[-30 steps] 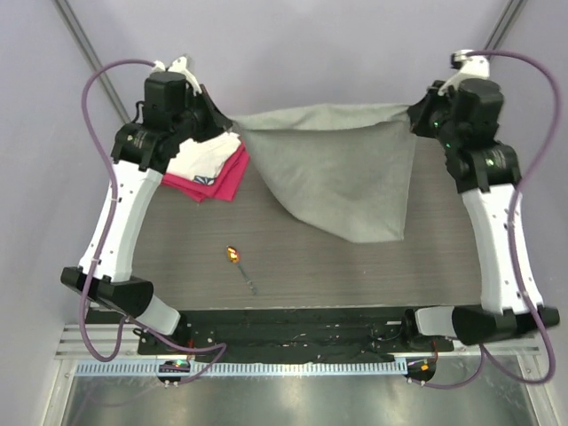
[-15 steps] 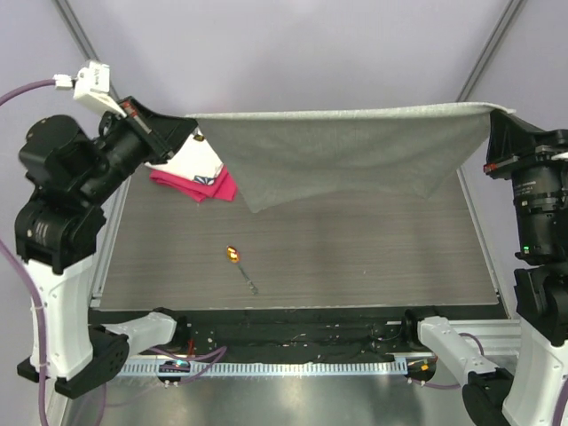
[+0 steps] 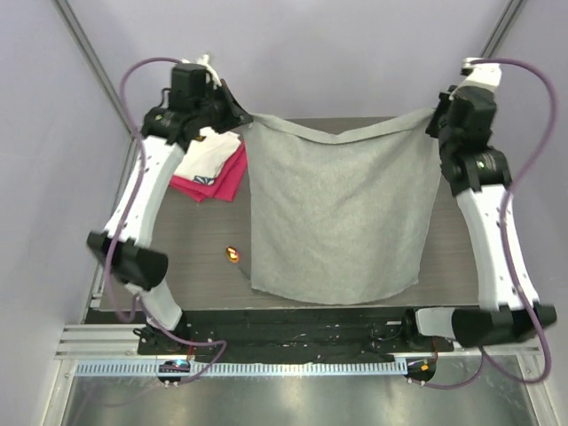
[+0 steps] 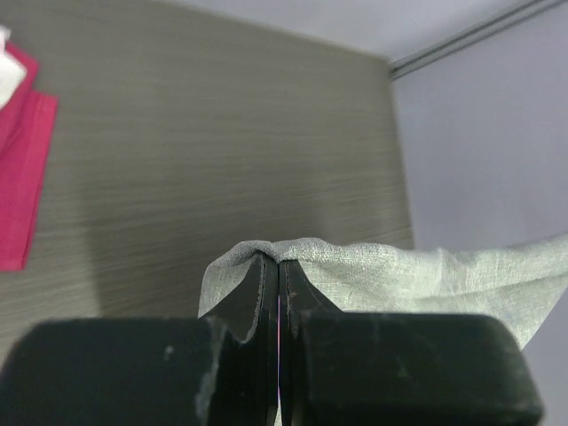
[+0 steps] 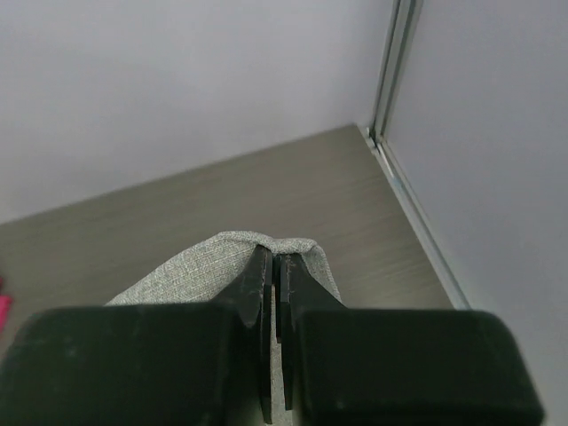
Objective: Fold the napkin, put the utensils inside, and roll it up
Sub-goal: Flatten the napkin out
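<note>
Napkin (image 3: 337, 213) spread between your left claw (image 4: 279, 266) and right claw (image 5: 273, 263), both clamped on its corners | utensil (image 3: 232, 255) at its left edge | folded cloths (image 3: 211, 164) beside left claw

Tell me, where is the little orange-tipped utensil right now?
In the top view, the utensil lies on the left near part of the table, right beside the lower left edge of the grey napkin and nearer than the red cloth.

Light-grey napkin (image 3: 337, 213) spread wide, far corners raised — small orange-tipped utensil (image 3: 233, 255) just beside its left edge
</note>
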{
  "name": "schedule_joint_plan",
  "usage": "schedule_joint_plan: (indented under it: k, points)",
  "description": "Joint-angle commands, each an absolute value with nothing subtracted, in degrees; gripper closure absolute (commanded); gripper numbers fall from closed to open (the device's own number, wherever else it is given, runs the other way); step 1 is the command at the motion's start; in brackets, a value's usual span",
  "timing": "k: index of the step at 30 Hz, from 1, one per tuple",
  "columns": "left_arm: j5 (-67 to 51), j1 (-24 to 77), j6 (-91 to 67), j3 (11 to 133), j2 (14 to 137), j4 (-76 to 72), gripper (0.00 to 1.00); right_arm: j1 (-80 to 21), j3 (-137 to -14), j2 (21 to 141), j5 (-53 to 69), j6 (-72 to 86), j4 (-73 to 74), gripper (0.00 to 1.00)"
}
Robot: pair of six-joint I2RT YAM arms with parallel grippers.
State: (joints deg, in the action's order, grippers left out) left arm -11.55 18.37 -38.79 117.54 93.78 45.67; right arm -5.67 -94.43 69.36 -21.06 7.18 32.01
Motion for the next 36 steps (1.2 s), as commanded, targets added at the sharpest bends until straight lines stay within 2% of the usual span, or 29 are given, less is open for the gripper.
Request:
schedule_joint_plan:
  k: [1,4,5,6,7,8,9,10,11,12,13,14,21,22,26,29,32,36]
  points:
    - [-12.6,15.5,-38.8,123.5,106.0,43.0,1.00,-0.7,-90.4,79.2,-20.1,6.1,23.9,0.99]
    - [-16.2,14.0,-39.6,134.1,120.6,43.5,1.00,3.2,-92.2,90.7,-17.1,7.7,20.9,0.99]
    - [-16.9,13.5,-40.1,137.0,127.6,43.2,0.80,4.4,-95.1,98.1,-14.4,8.4,20.7,0.99]
    - [-18.2,13.3,-40.9,141.7,130.5,42.0,0.66,5.0,-97.4,101.9,-13.2,9.0,21.2,0.90]
    - [-18.8,13.0,-42.8,143.7,133.0,41.3,0.51,5.6,-100.3,106.6,-11.8,9.5,23.7,0.75]
    - [-19.7,12.6,-43.8,144.8,135.2,40.4,0.11,6.1,-107.1,114.3,-7.4,10.0,25.7,0.58]
    - [-20.7,12.4,-44.6,145.2,137.4,39.3,0.04,6.9,-111.3,118.6,-5.7,11.1,28.4,0.26]
    - [-21.4,12.3,-45.3,144.8,137.7,37.6,0.00,7.1,-115.6,121.9,-4.4,11.5,34.3,0.21]
    - [-22.0,12.3,-45.4,144.1,137.6,37.1,0.00,7.1,-122.4,124.3,-3.4,11.7,36.9,0.17]
    - [-22.8,12.3,-44.9,142.2,136.0,36.7,0.00,7.0,-124.0,126.6,-1.1,11.8,38.6,0.14]
    - [-22.7,12.3,-44.1,140.7,134.7,36.0,0.00,6.9,-124.0,126.4,-0.8,11.7,38.1,0.09]
    - [-22.3,12.3,-42.7,138.8,133.1,35.6,0.00,6.9,-121.8,125.4,1.4,11.6,36.9,0.07]
    - [-13.5,12.4,-36.5,119.7,114.0,39.1,0.00,5.2,-110.2,114.3,8.0,12.7,34.2,0.07]
    - [-11.8,12.4,-35.9,117.2,108.3,39.5,0.00,4.2,-108.5,111.6,8.1,12.2,33.9,0.07]
    - [-4.9,12.3,-33.6,107.1,95.5,44.9,0.00,-5.6,-99.9,106.7,7.7,10.0,35.3,0.10]
    - [-2.3,12.0,-29.7,99.1,85.7,47.5,0.00,-12.5,-94.1,103.8,6.9,11.3,36.0,0.16]
    - [-0.4,9.3,-27.6,86.4,78.2,47.2,0.00,-24.5,-88.8,101.1,4.3,15.4,35.9,0.19]
    - [-2.5,2.8,-32.0,76.3,64.9,47.7,0.00,-41.4,-85.6,100.7,2.3,20.4,37.2,0.20]
